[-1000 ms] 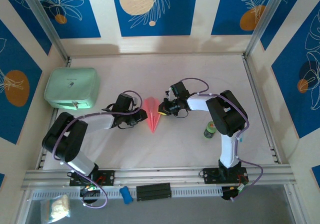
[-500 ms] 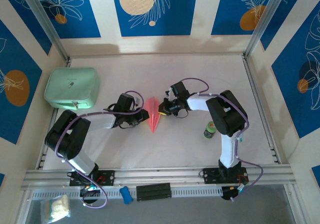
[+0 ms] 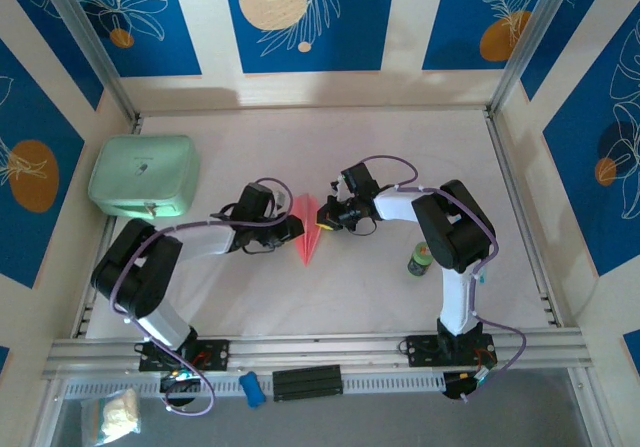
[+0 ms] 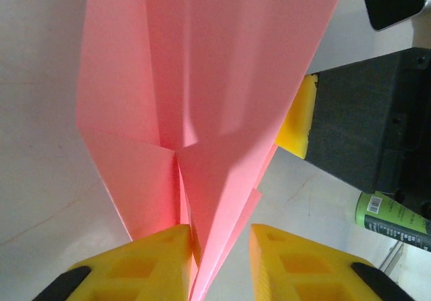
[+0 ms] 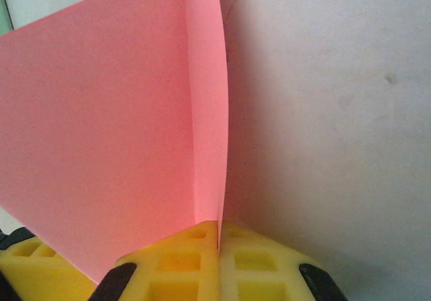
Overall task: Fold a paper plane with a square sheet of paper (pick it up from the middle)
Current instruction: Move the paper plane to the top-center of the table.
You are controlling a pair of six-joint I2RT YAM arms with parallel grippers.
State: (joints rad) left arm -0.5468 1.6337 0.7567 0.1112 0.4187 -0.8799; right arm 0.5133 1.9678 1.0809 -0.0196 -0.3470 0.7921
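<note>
Top external showed the paper plane [image 3: 306, 231] mid-frame, dart-shaped; only final creasing seemed left. My right tool [image 5: 219, 244] clamped its fold; my left tool [image 4: 219, 250] gaped slightly around it.

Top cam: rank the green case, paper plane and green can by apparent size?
1. green case, clearly largest
2. paper plane, long but narrow
3. green can, smallest

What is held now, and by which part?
The right gripper pinches the paper plane by a folded flap on its right side. The left gripper straddles its middle fold, jaws open.
</note>
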